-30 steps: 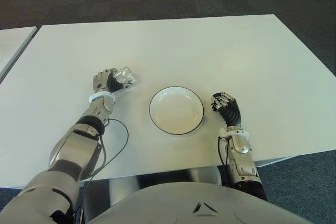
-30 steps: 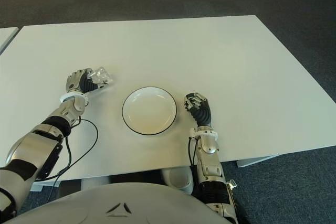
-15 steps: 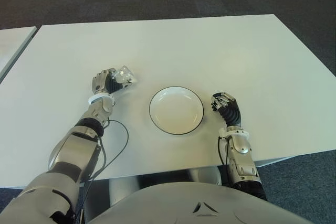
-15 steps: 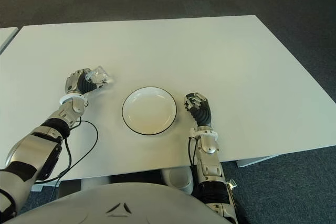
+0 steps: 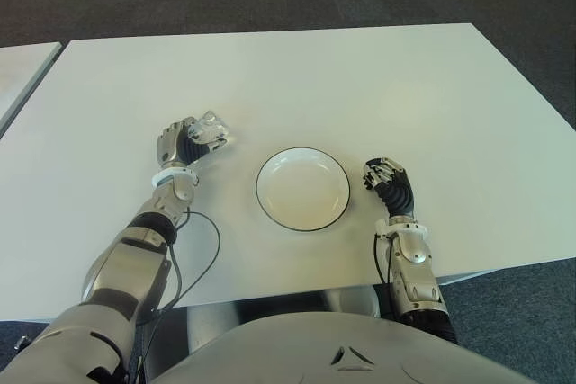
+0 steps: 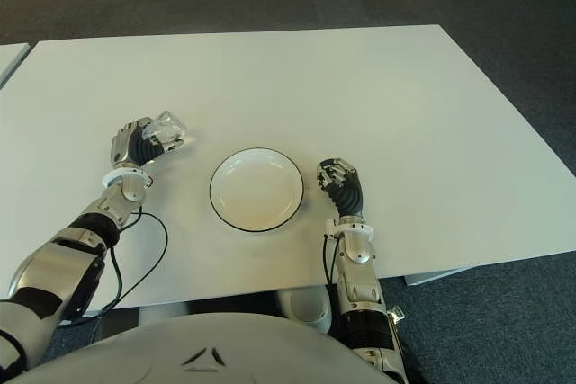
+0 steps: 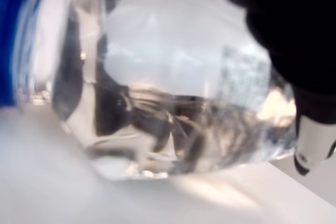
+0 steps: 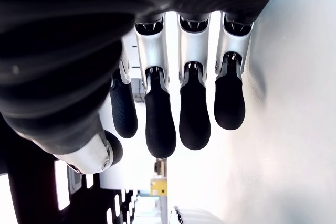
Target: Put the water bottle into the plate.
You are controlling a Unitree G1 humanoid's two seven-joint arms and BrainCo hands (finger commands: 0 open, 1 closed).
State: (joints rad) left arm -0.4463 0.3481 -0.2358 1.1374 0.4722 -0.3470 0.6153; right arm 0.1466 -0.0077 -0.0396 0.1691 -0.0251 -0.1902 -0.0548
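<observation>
One left hand (image 5: 180,144) grips water bottle (image 5: 212,131), beside plate (image 5: 302,156).

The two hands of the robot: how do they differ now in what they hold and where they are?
The left hand is closed around the clear water bottle; the right hand holds nothing, its fingers only loosely bent.
The left hand shows on the left of the plate and somewhat farther from the robot; the right hand shows close to the plate's right rim.
Both are over the white table, and neither touches the plate.
</observation>
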